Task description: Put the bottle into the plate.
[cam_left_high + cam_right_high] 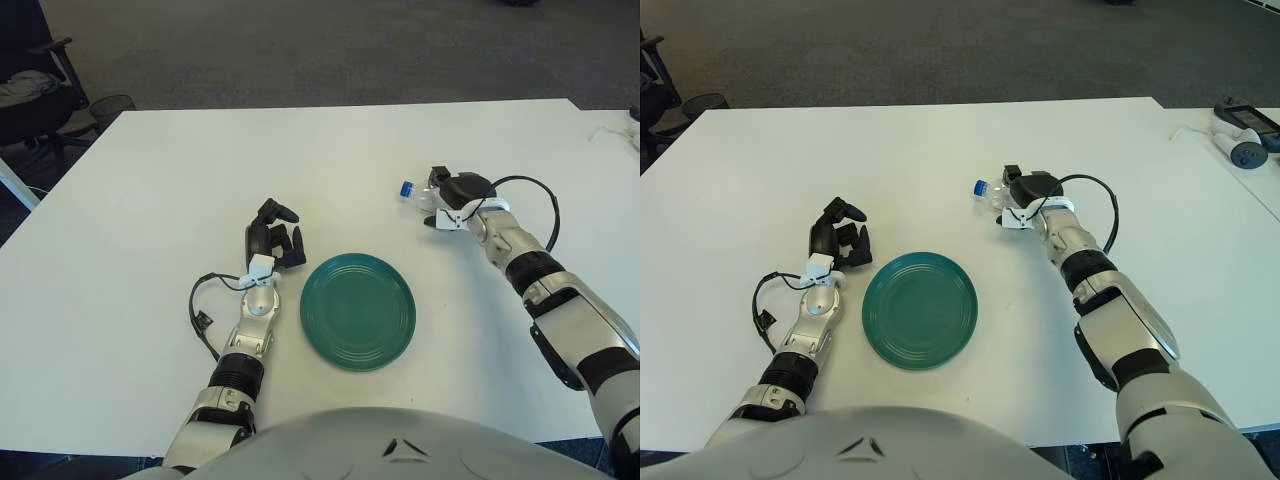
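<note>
A small clear bottle (418,194) with a blue cap lies on its side on the white table, up and to the right of the green plate (358,311). My right hand (450,196) covers the bottle's body, its fingers curled around it, so only the cap end (981,187) sticks out to the left. The left hand (273,238) shows just left of the plate with its dark fingers curled and holding nothing.
The white table (200,170) spreads around the plate. A black office chair (40,85) stands off the far left corner. Some small devices (1240,135) with a white cable lie at the far right edge.
</note>
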{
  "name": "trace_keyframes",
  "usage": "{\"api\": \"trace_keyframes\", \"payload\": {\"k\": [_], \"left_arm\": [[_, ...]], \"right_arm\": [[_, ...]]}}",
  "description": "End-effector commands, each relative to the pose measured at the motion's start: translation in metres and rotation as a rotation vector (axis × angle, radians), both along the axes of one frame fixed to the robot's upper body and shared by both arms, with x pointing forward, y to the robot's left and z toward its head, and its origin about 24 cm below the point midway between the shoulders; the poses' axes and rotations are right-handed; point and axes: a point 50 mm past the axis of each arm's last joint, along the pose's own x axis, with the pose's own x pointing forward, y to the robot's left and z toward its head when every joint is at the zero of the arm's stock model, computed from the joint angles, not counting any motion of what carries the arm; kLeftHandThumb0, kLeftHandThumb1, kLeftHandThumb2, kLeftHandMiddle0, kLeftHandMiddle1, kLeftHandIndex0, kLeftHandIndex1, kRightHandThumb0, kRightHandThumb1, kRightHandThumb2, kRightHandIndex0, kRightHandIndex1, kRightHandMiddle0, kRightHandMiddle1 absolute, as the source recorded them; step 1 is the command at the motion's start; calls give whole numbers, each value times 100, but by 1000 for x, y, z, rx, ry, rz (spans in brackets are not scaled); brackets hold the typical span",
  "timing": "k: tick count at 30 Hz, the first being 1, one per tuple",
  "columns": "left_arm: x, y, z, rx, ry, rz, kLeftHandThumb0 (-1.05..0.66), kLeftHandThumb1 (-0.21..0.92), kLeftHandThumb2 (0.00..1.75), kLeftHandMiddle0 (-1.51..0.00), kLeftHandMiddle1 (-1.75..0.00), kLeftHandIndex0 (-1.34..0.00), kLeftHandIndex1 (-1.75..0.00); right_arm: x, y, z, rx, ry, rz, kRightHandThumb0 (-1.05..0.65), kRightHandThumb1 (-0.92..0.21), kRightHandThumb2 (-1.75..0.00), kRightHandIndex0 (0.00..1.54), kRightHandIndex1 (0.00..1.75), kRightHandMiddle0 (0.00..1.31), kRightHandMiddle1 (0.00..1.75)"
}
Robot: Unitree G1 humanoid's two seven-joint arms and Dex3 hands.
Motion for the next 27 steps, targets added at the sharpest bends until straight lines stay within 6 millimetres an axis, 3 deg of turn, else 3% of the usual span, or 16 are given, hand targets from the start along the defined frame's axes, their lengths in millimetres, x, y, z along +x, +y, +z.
{"api": "trace_keyframes", "payload": {"k": [1,10,27], "left_arm": [[-52,4,-57,20,272,24,-51,20,146,-126,-175,-70,-175],[-52,4,-56,10,274,21,-52,18,148,-125,-175,-72,-175],[-52,4,-57,17,275,26,-53,17,150,-126,-175,-73,-175]], "right_arm": [[-56,-4,-75,13,299,-20,-1,-10,-141,90,127,66,174],[-56,-1,-74,56,286,-3,0,6,-159,102,131,72,175],[-61,1,-75,90,287,24,0,8,-164,103,137,71,175]]}}
